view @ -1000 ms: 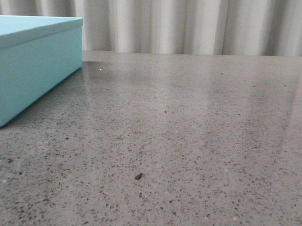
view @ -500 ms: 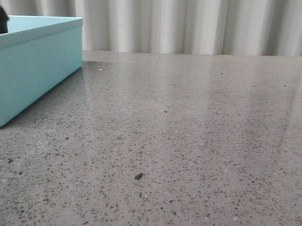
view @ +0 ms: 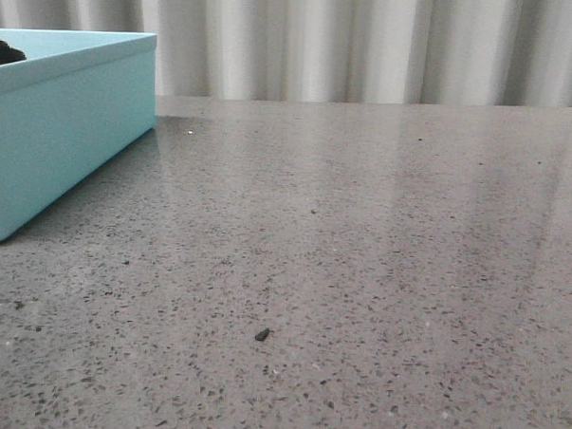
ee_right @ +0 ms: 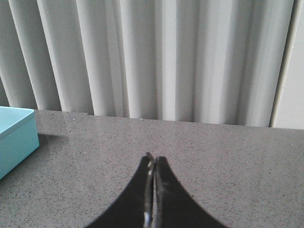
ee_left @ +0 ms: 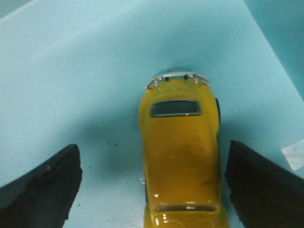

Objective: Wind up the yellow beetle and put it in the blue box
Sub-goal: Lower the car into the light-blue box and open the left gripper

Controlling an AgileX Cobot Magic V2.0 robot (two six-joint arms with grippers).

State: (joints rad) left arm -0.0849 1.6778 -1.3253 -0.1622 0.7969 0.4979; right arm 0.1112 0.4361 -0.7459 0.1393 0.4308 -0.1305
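Grey speckled stone tabletop (view: 378, 276) before pale pleated curtains (view: 369, 42), soft even light.

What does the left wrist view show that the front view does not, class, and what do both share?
Only the left wrist view shows the yellow beetle on a light blue surface, between the spread fingers of the left gripper, which do not touch it. Only the front view shows the table and the curtain. Both share the blue box.
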